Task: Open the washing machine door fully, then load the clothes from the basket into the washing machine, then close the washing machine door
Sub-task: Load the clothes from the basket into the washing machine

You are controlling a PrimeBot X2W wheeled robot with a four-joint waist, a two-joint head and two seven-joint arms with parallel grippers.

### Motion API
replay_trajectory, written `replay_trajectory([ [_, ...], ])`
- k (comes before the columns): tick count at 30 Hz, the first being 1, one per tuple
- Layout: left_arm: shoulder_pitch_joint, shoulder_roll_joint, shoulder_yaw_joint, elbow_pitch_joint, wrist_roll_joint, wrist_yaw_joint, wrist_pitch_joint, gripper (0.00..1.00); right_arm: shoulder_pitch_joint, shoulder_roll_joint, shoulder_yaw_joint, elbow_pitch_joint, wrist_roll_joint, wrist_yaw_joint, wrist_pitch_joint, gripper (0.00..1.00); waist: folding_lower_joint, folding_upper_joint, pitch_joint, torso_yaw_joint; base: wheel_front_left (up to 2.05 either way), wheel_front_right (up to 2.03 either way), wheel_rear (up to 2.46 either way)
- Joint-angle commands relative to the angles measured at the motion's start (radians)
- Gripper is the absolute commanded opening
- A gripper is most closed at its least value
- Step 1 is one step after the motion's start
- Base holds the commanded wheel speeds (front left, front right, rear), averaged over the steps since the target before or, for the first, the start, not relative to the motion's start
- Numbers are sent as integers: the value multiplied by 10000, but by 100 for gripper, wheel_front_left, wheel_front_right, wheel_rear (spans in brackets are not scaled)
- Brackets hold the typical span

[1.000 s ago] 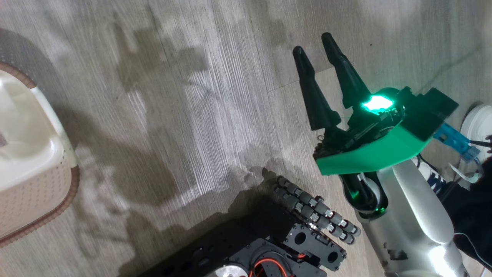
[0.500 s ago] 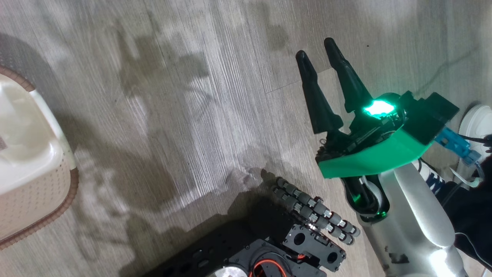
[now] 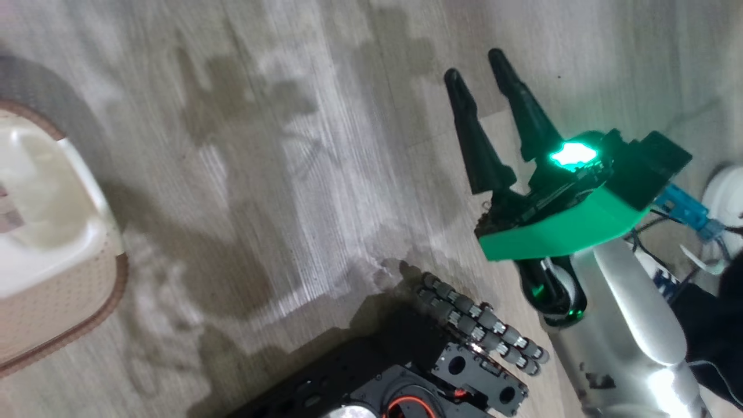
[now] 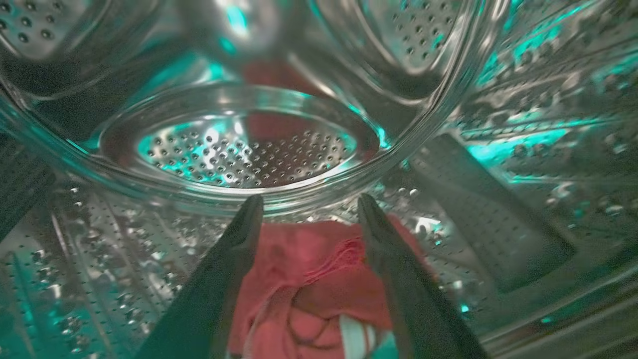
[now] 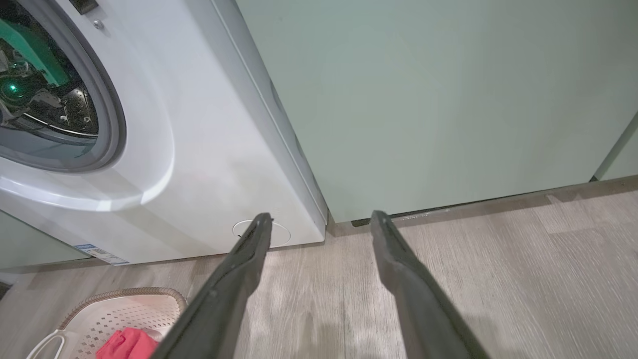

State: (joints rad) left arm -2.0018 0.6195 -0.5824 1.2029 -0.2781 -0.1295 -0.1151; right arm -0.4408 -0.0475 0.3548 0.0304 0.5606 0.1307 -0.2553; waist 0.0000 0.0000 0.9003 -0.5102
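Inside the washing machine's steel drum [image 4: 249, 154], my left gripper [image 4: 309, 204] is open. The red clothes [image 4: 319, 279] lie on the drum wall just under and between its fingers, with a white label showing. The white washing machine [image 5: 189, 164] with its grey drum ring [image 5: 112, 124] stands left of my open, empty right gripper [image 5: 321, 217], which hangs over the floor [image 3: 475, 65]. The cream basket [image 3: 110, 273] sits at the left; more red cloth [image 5: 127, 344] lies in the basket [image 5: 119, 296]. The washing machine door is out of view.
A pale green cabinet [image 5: 448, 99] stands right beside the washer. My black wheeled base [image 3: 406, 377] is low in the head view. A person's white shoe [image 3: 722, 191] and dark trouser leg [image 3: 708, 325] are close behind my right arm. Wood floor [image 3: 261, 174] lies between basket and gripper.
The head camera has shifted slightly, so the whole picture moves a little. My right gripper keeps its open pose over the floor.
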Motion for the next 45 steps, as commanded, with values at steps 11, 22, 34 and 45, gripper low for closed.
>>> replay_trajectory([
  [11,1468,-610,-377,-558,-1549,-10,-951,100,208,-27,-616,-6,-910,0,-65,100,0,0,-785,1144,0,0,0],
  [22,2886,-781,-570,-1132,-2567,-11,-1415,100,274,-27,-1130,122,-1441,0,-65,100,0,0,-1525,1833,0,0,0],
  [34,4828,-1009,-11,-2420,-2827,53,-1463,100,510,-27,-1501,303,-1950,0,-65,100,0,0,-2443,2505,0,0,0],
  [45,7558,-1712,1559,-4579,-2207,580,-1465,100,1073,-27,-1948,529,-2523,0,-65,100,0,0,-3684,3132,0,0,0],
])
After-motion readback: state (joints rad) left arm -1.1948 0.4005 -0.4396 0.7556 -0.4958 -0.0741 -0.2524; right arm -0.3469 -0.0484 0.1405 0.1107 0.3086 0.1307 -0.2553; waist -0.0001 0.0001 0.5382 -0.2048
